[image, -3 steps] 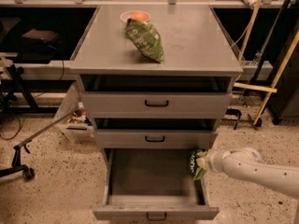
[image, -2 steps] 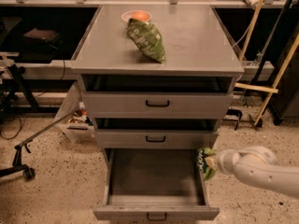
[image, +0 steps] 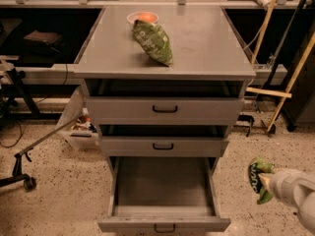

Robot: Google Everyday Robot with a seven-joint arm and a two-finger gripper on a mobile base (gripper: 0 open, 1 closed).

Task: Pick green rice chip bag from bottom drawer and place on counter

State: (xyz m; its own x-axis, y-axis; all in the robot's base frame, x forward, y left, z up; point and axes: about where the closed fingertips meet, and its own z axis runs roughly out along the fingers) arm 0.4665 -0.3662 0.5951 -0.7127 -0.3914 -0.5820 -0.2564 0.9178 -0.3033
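Note:
The green rice chip bag [image: 257, 178] is small and bright green with a dark round logo. It hangs at the right of the cabinet, over the floor, held at the end of my white arm. My gripper [image: 263, 182] is shut on the bag and in plain view. The bottom drawer [image: 164, 223] is pulled out and its inside shows nothing in it. The counter [image: 197, 48] is the grey slab on top of the cabinet, up and to the left of the gripper.
A longer olive-green bag [image: 153, 42] lies on the counter next to a small bowl with something orange [image: 142, 17]. The two upper drawers [image: 164, 109] are slightly open. Wooden poles [image: 288, 77] lean at the right. A wheeled stand [image: 22, 166] is at the left.
My gripper has moved right and out of the bottom drawer with the green rice chip bag, which now hangs clear of the cabinet's right side.

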